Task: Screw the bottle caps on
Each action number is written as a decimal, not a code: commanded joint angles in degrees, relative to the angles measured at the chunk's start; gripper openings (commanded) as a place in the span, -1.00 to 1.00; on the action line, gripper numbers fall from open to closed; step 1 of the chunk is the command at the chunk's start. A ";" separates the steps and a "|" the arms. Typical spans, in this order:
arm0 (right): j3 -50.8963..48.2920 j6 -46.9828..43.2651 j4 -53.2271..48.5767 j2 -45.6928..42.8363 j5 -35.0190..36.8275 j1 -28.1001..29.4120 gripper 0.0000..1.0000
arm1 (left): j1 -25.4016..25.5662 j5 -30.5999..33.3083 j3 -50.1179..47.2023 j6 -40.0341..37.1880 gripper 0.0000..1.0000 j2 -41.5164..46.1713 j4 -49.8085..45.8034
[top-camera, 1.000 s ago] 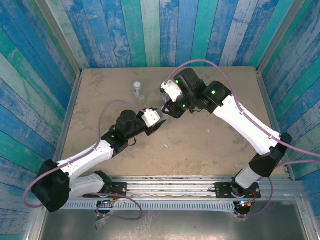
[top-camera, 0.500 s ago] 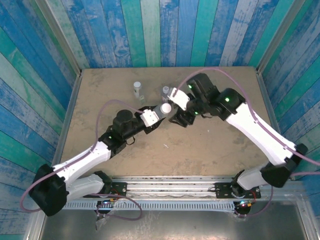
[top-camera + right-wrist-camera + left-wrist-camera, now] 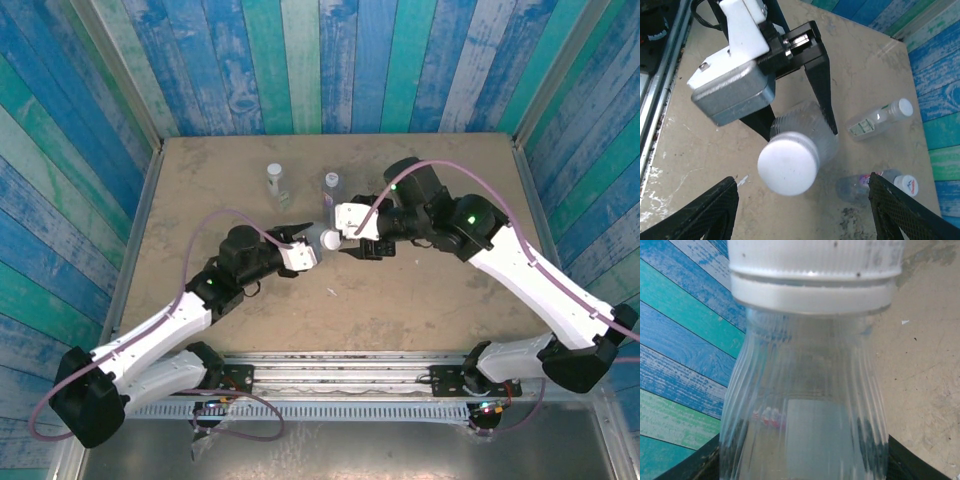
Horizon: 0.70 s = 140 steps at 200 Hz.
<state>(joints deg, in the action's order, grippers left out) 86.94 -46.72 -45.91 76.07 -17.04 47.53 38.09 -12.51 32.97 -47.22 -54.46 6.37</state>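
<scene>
My left gripper (image 3: 310, 240) is shut on a nearly plain clear bottle (image 3: 805, 405), its black fingers (image 3: 822, 95) clamped on the body. A white bottle cap (image 3: 788, 162) sits on this bottle's neck, seen close up as the cap (image 3: 815, 270) and from above as the cap (image 3: 330, 240). My right gripper (image 3: 802, 207) is open, its fingers wide on either side of the cap and clear of it, just right of it in the top view (image 3: 358, 245). Two more capped bottles stand behind: a green-labelled one (image 3: 875, 122) and a pink-purple one (image 3: 865, 186).
The green-labelled bottle (image 3: 275, 178) and the pink-purple bottle (image 3: 331, 182) stand at the back of the tan table (image 3: 430, 290). Blue-green plank walls (image 3: 300, 60) close in the back and sides. A metal rail (image 3: 340, 365) runs along the near edge.
My right gripper opened, let go of the cap and drew back to the right. The left gripper moved the capped bottle slightly nearer.
</scene>
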 commanded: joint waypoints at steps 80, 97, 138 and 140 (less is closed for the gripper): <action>0.33 -7.37 -0.60 5.65 0.41 1.26 0.18 | 0.01 0.01 1.65 -0.17 0.10 2.95 -0.31; 0.65 -7.25 -0.71 6.17 -0.01 1.26 0.13 | -0.07 -0.21 1.24 0.47 0.09 3.03 0.12; 0.82 -7.21 -0.71 6.89 0.81 1.27 0.03 | -0.08 -0.76 0.78 1.26 0.09 3.06 0.65; 0.85 -7.17 -0.70 6.87 0.81 1.37 0.02 | -0.04 -0.76 0.71 1.21 0.09 3.05 0.66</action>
<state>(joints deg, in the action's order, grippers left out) 86.56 -53.63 -45.84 82.76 -16.43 48.56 37.98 -12.53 33.06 -46.83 -53.12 5.45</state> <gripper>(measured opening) 0.533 0.581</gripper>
